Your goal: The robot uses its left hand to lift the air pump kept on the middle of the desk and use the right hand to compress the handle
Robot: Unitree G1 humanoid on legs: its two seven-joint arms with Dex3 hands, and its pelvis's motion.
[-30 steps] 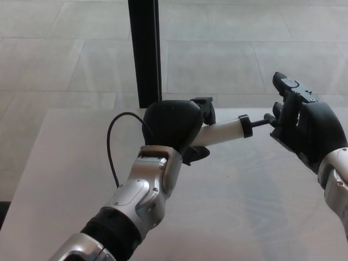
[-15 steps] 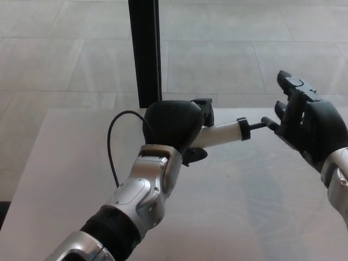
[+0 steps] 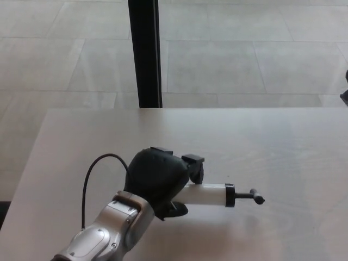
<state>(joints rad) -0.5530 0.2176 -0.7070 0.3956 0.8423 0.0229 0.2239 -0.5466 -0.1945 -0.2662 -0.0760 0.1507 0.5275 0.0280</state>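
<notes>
The air pump (image 3: 209, 194) has a white barrel, a black collar and a thin black handle rod (image 3: 254, 198) pointing right. It lies nearly level, low over the pale desk (image 3: 272, 147); I cannot tell whether it touches the top. My left hand (image 3: 157, 182) is shut on the pump's black left end, which it hides. A black hose (image 3: 86, 182) loops out to the left of my wrist. Of my right hand (image 3: 345, 89) only a dark sliver shows at the right edge, far from the handle.
A black upright post (image 3: 144, 54) stands behind the desk's far edge. Pale floor tiles (image 3: 244, 49) lie beyond. The desk's far edge runs across the picture just under the post's foot.
My left hand has come down and toward me with the pump, from mid-air to low over the desk. My right hand has left the handle and drawn off to the right edge.
</notes>
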